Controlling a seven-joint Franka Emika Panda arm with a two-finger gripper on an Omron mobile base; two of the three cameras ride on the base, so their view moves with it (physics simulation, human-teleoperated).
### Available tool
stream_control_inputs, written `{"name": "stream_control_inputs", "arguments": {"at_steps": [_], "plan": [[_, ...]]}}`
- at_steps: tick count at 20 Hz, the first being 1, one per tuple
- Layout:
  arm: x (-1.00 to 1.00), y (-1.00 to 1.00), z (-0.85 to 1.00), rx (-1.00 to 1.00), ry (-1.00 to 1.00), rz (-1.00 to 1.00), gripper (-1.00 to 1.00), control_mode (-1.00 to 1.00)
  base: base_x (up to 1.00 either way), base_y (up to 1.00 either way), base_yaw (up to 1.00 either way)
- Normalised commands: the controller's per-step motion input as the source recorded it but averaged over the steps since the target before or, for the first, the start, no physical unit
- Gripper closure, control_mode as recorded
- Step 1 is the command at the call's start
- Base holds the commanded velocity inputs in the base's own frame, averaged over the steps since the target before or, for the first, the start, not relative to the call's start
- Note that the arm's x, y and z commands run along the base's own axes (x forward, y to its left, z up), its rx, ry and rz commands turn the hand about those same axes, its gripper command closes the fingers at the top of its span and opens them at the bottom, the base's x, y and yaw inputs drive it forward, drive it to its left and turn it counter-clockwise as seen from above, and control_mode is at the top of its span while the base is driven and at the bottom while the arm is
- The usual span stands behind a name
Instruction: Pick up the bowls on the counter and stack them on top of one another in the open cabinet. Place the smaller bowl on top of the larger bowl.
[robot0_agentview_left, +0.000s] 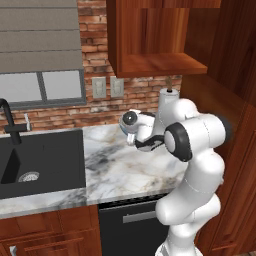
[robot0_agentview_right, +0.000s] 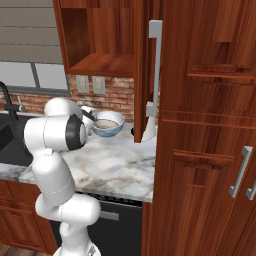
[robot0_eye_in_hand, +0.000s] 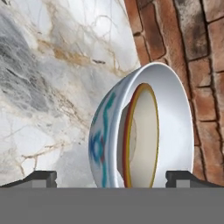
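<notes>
Both bowls sit nested on the table (robot0_agentview_right: 120, 165): tan bowl (robot0_eye_in_hand: 142, 140) inside the blue-patterned bowl (robot0_eye_in_hand: 103, 144). The hand (robot0_eye_in_hand: 111, 177) is wide open around them, so closing on the rim looks next, then the cabinet shelf (robot0_agentview_right: 107, 65).

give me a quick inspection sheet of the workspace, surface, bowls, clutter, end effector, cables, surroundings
surface: white marble counter, grey and brown veins, bare in front of the arm.
job's things: tan bowl with brown rim already sits inside the white bowl with blue pattern; the pair stands on the counter near the brick wall. open cabinet: shelf bare, nothing stacked there yet.
clutter: white paper towel roll on the counter at the back.
end effector: open, a fingertip on either side of the bowls, not closed on them.
cables: nothing seen.
surroundings: black sink with dark faucet, window, wall outlets, tall wooden cabinet on the arm's right.
</notes>
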Motion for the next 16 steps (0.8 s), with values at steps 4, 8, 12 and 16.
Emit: {"name": "stream_control_inputs", "arguments": {"at_steps": [4,8,12,16], "plan": [[0.08,0.09,0.0,-0.01,0.04,0.0,-1.0,-1.0,0.0,0.0,0.0],[0.02,0.01,0.0,0.0,0.0,0.0,-1.0,-1.0,0.0,0.0,0.0],[0.01,0.0,0.0,0.0,0.0,0.0,-1.0,-1.0,0.0,0.0,0.0],[0.0,0.0,0.0,0.0,0.0,0.0,-1.0,-1.0,0.0,0.0,0.0]]}}
